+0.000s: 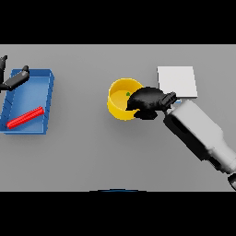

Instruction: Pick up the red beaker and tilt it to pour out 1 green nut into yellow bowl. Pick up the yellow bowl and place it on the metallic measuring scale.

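The yellow bowl point(119, 97) stands mid-table with a green nut point(128, 94) inside it. My right hand point(148, 102) grips the bowl's right rim, fingers curled over the edge. The metallic measuring scale point(177, 80), a pale square plate, lies just right of the bowl, behind my right wrist. The red beaker point(25, 117) lies on its side inside the blue tray point(46, 87) at the far left. My left hand point(14, 79) hovers over the tray's far left corner, fingers straight.
The blue tray takes up the table's left side. My right forearm point(198, 133) crosses the lower right of the table diagonally.
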